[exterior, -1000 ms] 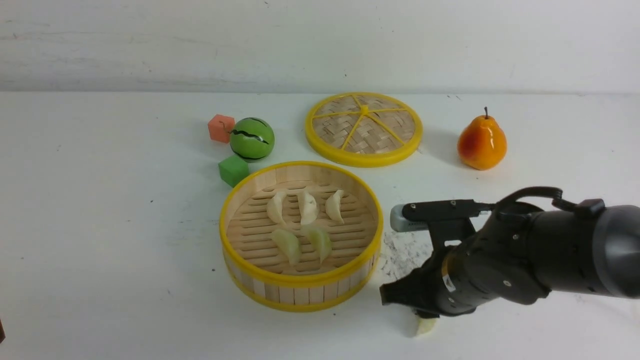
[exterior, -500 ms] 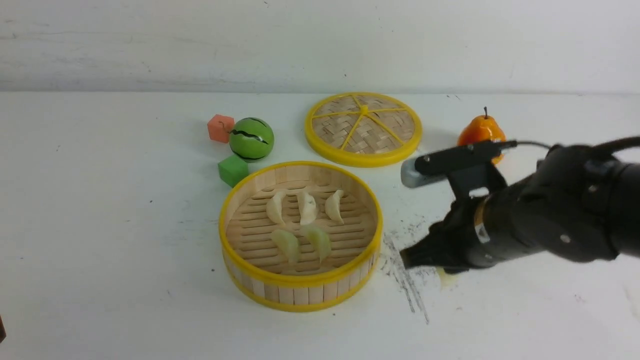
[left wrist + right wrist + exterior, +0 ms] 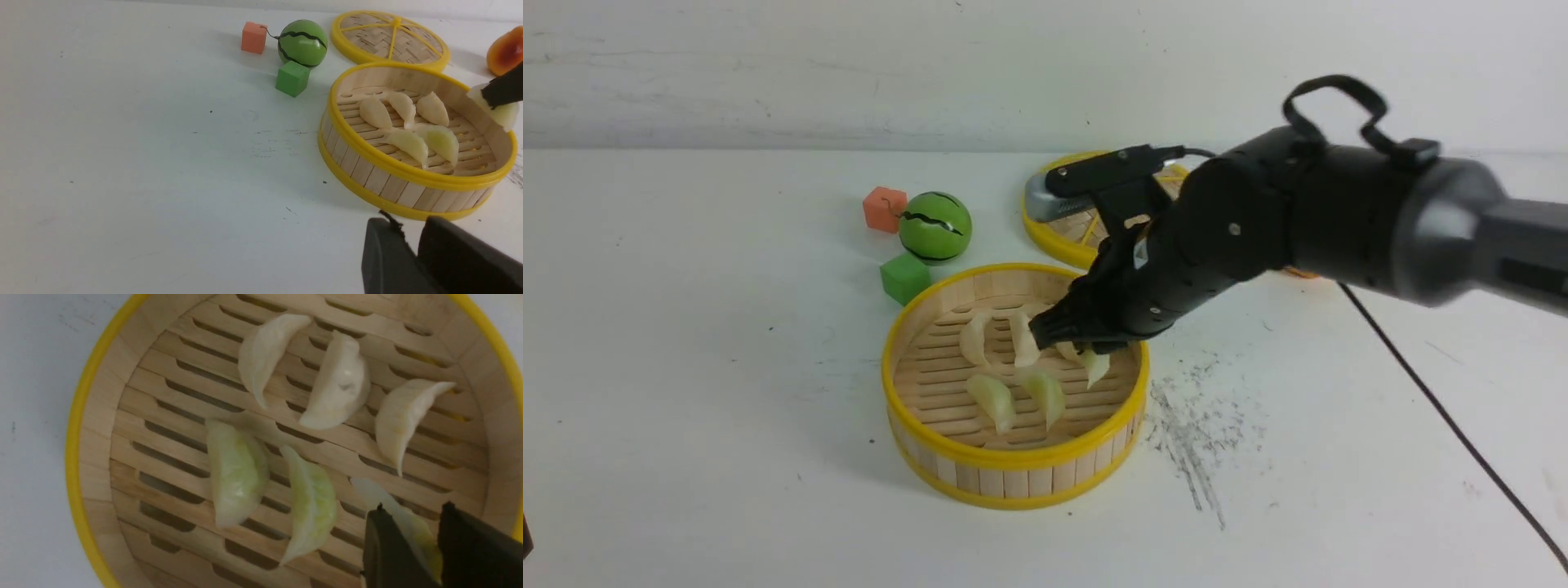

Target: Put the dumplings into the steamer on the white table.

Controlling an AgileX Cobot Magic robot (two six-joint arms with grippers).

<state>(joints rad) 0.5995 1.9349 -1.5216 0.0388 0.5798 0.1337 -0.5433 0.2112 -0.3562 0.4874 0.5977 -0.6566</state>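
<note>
Right gripper [image 3: 413, 512]: jaws set narrow, clamped on a pale green, translucent, pleated crescent dumpling [image 3: 374, 492], its long axis along the fingers and its pointed tip projecting past them. The front view shows it hanging tip-down over the right side of the round slatted bamboo steamer with yellow rims [image 3: 1013, 482]. Three cream dumplings [image 3: 341, 381] and two green dumplings [image 3: 237, 473] lie on the slats, roughly parallel. The steamer stands on the scuffed white table [image 3: 686, 367]. Left gripper [image 3: 410, 228], visible only to its own wrist camera: jaws slightly parted, empty.
</note>
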